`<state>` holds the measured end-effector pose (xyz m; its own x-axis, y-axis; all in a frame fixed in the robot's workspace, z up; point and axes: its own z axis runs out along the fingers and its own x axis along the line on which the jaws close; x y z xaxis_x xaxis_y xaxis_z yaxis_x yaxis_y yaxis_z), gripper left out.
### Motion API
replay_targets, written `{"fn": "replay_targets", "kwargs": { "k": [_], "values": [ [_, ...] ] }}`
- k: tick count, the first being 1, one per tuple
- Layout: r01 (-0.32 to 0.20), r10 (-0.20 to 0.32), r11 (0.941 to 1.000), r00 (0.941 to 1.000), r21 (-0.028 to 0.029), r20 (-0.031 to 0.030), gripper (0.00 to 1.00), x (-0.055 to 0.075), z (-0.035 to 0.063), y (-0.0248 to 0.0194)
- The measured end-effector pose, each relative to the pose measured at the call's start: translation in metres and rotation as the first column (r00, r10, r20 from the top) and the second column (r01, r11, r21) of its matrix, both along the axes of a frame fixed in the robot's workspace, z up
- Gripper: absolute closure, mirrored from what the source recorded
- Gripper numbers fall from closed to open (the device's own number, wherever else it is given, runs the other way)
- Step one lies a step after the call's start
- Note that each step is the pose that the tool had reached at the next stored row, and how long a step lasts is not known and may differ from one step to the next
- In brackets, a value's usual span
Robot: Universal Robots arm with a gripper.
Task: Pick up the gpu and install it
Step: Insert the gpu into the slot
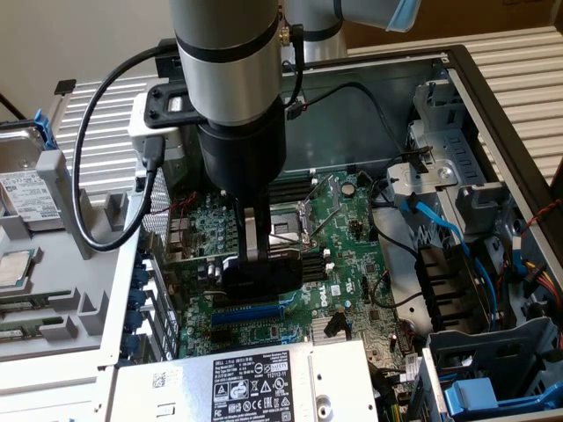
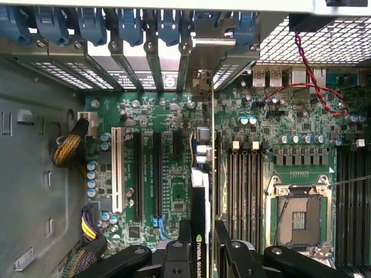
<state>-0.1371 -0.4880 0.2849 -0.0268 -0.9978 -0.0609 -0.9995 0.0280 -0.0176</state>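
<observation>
My gripper (image 1: 258, 257) hangs low inside the open computer case, shut on the gpu (image 1: 271, 272), whose black cooler block shows just over the green motherboard (image 1: 352, 237). The card sits close above the blue expansion slot (image 1: 251, 314). In the wrist view the gpu (image 2: 201, 197) appears edge-on between my two black fingers (image 2: 184, 231), and my gripper (image 2: 203, 227) clamps it near its labelled end. The card's metal bracket (image 2: 200, 81) reaches toward the case's rear slot openings. The card runs parallel to the long black slots (image 2: 157, 174) on the motherboard (image 2: 168, 116). Whether it is seated I cannot tell.
A power supply (image 1: 246, 378) with a black label lies at the front. Drive cages and blue cables (image 1: 457, 229) crowd the exterior view's right. Blue retaining clips (image 2: 133, 23) line the rear brackets. The open CPU socket (image 2: 298, 217) and a red wire (image 2: 313, 87) lie beside the card.
</observation>
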Motion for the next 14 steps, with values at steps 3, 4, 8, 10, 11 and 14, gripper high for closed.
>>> {"fn": "replay_targets", "kwargs": {
  "k": [3, 4, 8, 10, 11, 14],
  "values": [
    [0.001, -0.001, 1.0, 1.0, -0.0002, -0.0001, 0.74, 0.0001, -0.0001, -0.001],
    [0.001, -0.001, 1.0, 1.0, -0.0003, -0.0001, 0.74, 0.0, 0.0, -0.0016],
    [0.003, -0.003, 1.0, 1.0, -0.0002, -0.0001, 0.74, 0.0001, -0.0001, -0.0022],
    [0.003, -0.003, 1.0, 1.0, -0.0001, 0.0, 0.74, 0.0001, -0.0002, -0.0022],
    [0.003, -0.003, 1.0, 1.0, -0.0001, 0.0, 0.74, 0.0001, -0.0002, -0.0022],
    [0.003, -0.003, 1.0, 1.0, -0.0001, 0.0, 0.74, -0.0001, -0.0002, -0.0021]
  ]
}}
